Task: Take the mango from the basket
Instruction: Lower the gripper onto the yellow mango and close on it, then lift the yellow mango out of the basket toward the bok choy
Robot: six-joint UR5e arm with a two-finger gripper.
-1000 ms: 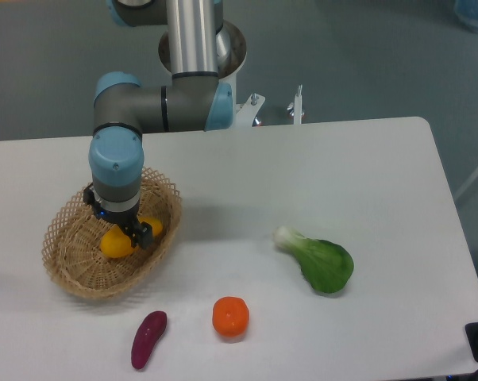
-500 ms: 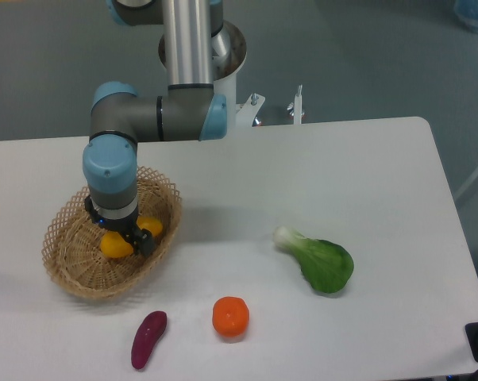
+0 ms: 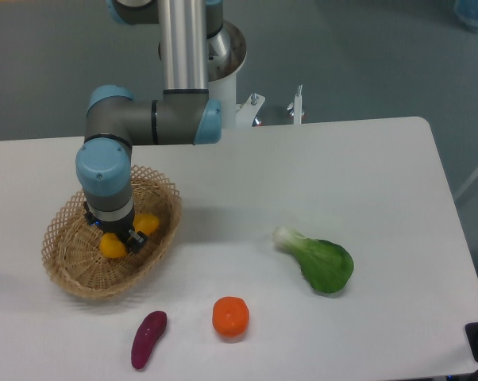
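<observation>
gripper [image 3: 118, 239] down inside the basket [image 3: 68, 274], over the mango [image 3: 112, 246].
fingers straddling the mango's middle; clamped or not, cannot tell. mango lying on the basket floor. on the table [image 3: 318, 175]: sweet potato [image 3: 148, 339], orange [image 3: 230, 316], bok choy [image 3: 318, 260].
</observation>
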